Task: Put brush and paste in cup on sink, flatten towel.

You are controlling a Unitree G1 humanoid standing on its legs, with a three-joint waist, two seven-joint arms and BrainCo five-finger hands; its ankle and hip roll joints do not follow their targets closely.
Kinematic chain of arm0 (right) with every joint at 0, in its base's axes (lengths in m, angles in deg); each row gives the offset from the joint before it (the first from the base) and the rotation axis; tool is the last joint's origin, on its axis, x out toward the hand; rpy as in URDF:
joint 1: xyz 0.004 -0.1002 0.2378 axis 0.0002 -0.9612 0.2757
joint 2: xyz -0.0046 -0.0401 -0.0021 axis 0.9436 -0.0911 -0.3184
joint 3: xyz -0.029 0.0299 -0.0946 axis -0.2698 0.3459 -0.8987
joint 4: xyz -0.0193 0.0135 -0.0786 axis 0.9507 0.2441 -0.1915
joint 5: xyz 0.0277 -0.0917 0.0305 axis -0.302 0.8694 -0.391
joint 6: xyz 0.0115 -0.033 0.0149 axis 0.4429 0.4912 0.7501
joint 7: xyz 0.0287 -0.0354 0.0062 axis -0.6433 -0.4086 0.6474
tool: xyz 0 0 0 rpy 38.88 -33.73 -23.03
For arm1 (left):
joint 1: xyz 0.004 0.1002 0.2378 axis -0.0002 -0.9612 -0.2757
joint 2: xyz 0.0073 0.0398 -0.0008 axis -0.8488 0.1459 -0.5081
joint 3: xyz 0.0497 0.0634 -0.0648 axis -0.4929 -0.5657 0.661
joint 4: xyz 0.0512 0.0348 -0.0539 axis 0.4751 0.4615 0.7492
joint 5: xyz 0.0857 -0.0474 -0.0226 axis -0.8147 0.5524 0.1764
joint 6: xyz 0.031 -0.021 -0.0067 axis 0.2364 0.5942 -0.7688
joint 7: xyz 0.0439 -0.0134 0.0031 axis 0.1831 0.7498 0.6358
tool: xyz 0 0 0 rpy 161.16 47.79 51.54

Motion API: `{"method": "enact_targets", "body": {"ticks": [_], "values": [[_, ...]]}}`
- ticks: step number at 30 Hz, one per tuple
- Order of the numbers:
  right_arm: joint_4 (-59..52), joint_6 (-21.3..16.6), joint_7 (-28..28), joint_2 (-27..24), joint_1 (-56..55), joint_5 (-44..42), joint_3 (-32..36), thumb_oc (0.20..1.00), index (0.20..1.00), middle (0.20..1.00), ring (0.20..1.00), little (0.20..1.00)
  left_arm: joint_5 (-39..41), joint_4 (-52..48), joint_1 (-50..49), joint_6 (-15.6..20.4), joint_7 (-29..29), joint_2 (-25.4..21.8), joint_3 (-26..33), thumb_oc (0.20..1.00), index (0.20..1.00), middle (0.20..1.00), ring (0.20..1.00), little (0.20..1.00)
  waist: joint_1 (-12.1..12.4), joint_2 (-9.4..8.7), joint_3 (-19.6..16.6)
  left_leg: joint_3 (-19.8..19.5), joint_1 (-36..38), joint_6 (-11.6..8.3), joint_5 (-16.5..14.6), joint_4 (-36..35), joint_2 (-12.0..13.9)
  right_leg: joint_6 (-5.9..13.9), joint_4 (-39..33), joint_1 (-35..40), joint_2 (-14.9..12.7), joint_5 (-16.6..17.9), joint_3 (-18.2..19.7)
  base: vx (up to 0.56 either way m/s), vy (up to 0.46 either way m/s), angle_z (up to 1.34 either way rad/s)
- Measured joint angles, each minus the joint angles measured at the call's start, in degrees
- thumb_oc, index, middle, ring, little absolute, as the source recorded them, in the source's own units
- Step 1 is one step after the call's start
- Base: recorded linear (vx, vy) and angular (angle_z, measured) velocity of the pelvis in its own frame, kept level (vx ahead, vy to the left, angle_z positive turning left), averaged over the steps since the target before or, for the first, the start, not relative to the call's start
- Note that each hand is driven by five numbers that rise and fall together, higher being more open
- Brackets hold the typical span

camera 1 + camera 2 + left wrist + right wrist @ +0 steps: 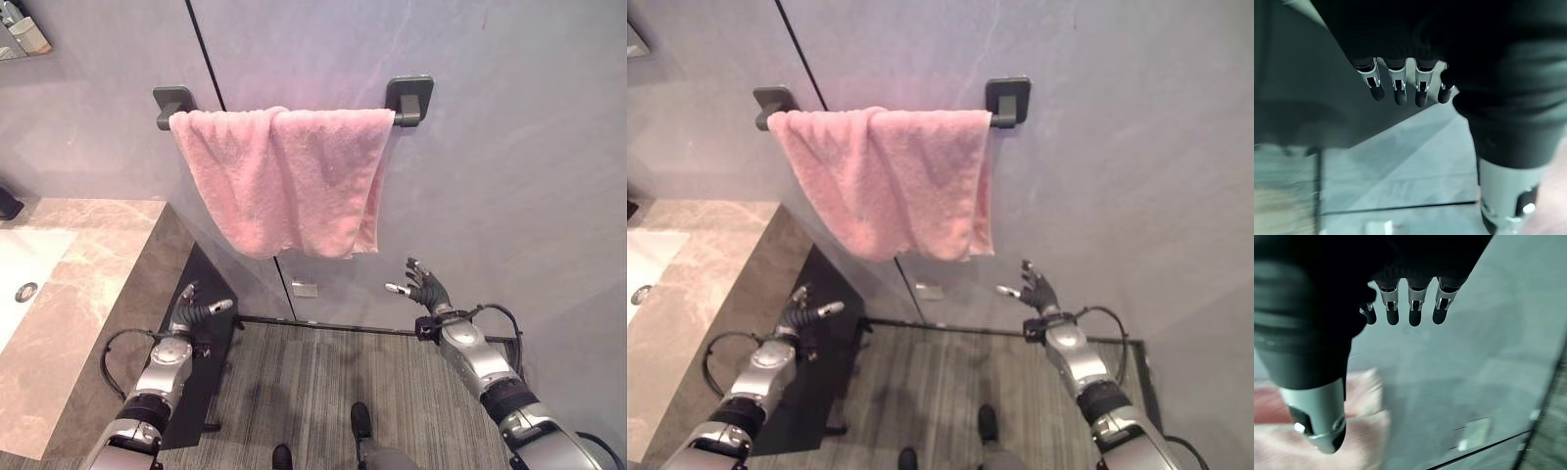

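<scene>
Towel (284, 176), pink: draped over a dark wall rail (409, 101), bunched and folded double, long axis running left to right along the rail, lower hem uneven. Right hand (423, 285): below the towel's right corner and apart from it, fingers spread and relaxed, holding nothing; the nearer hand. Left hand (196, 309): lower left, beside the dark cabinet side (220, 284), fingers loose, empty. Counter with sink (59, 294): far left. Open wall and floor beneath the towel give both hands clear room to rise.
</scene>
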Motion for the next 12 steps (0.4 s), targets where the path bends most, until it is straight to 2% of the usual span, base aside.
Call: {"method": "enact_targets", "body": {"ticks": [3, 5, 8, 12], "values": [[5.5, -0.1, 0.2, 0.4, -1.7, 0.0, 0.4, 1.0, 1.0, 1.0, 1.0, 1.0, -0.5, 5.6, -1.1, -0.2, 0.6, 3.0, -0.1, 1.0, 1.0, 1.0, 1.0, 1.0, -0.5, -0.02, 0.0, 0.4, 0.5, 0.08, 0.0, 0.1, 0.0, 0.01, 0.0, 0.3, 0.1, 0.0, 0.3, 0.01, -0.013, -0.05], [13.0, -1.1, 1.9, 2.6, -5.1, -5.4, 4.4, 1.0, 1.0, 1.0, 1.0, 1.0, -3.5, 11.3, -2.6, 0.0, 0.6, 5.3, -2.0, 1.0, 1.0, 1.0, 1.0, 1.0, -1.4, -0.14, -0.3, 0.4, 1.2, 0.43, -0.3, 0.0, 0.1, -0.13, 0.0, 1.0, 0.2, -0.2, 0.4, 0.01, -0.014, -0.04], [15.2, -1.8, 3.1, 3.0, -6.9, -6.8, 4.3, 1.0, 1.0, 1.0, 1.0, 1.0, -4.6, 13.4, -4.0, 0.2, 0.6, 6.0, -1.9, 1.0, 1.0, 1.0, 1.0, 1.0, -2.1, -0.31, -0.6, 0.4, 1.3, 0.87, -0.7, -0.2, 0.1, -0.24, 0.0, 1.0, 0.2, -0.3, 0.5, 0.01, -0.015, -0.03], [29.6, -1.9, 4.7, 5.1, -7.3, -6.1, 4.3, 1.0, 1.0, 1.0, 1.0, 1.0, -8.2, 20.5, -4.5, -0.1, 0.6, 7.6, -2.4, 1.0, 1.0, 1.0, 1.0, 1.0, -2.0, -0.53, -3.4, 0.4, 1.4, 1.05, -1.0, -0.2, 0.4, -0.42, 0.0, 1.2, 0.5, -0.5, 0.5, 0.0, 0.0, 0.0]]}}
